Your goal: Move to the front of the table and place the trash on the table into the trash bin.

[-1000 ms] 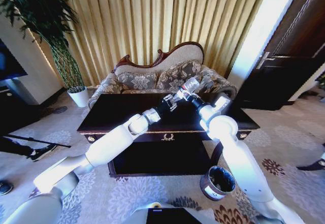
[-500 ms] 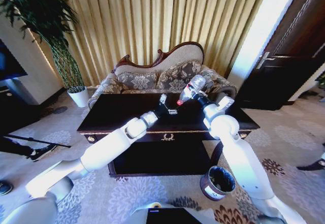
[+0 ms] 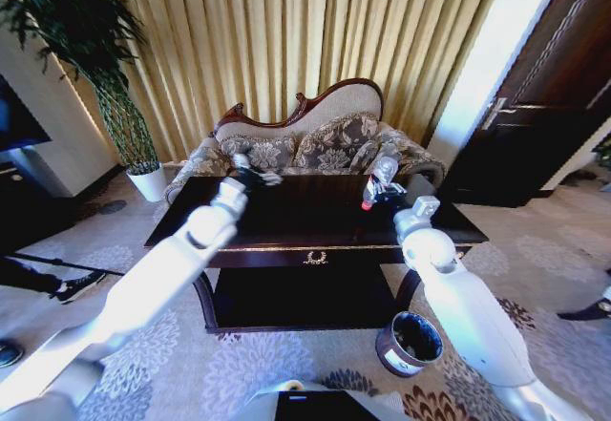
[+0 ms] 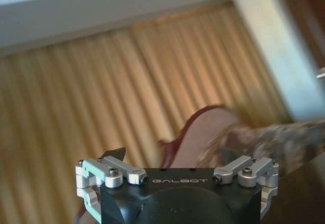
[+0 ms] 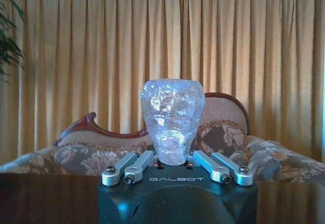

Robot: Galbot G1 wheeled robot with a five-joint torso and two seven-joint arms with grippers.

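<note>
The clear plastic bottle [image 3: 384, 171] with its red label hangs over the right part of the dark table [image 3: 286, 219], and my right gripper [image 3: 385, 192] is shut on it. In the right wrist view the crumpled bottle [image 5: 172, 116] stands up from between the closed fingers of the right gripper [image 5: 172, 159]. My left gripper [image 3: 256, 178] hovers over the table's far left part, apart from the bottle. The left wrist view shows the left gripper [image 4: 171, 156] open, with nothing between its fingers. The trash bin [image 3: 410, 342] stands on the carpet by the table's front right leg.
A patterned sofa [image 3: 305, 149] stands right behind the table. A white plant pot [image 3: 148, 182] is at the left and a dark door [image 3: 544, 106] at the right. The table's low shelf [image 3: 301, 297] lies underneath the tabletop.
My left gripper has let go near the bottle and swung left across the table. My right gripper has carried the bottle a little to the right.
</note>
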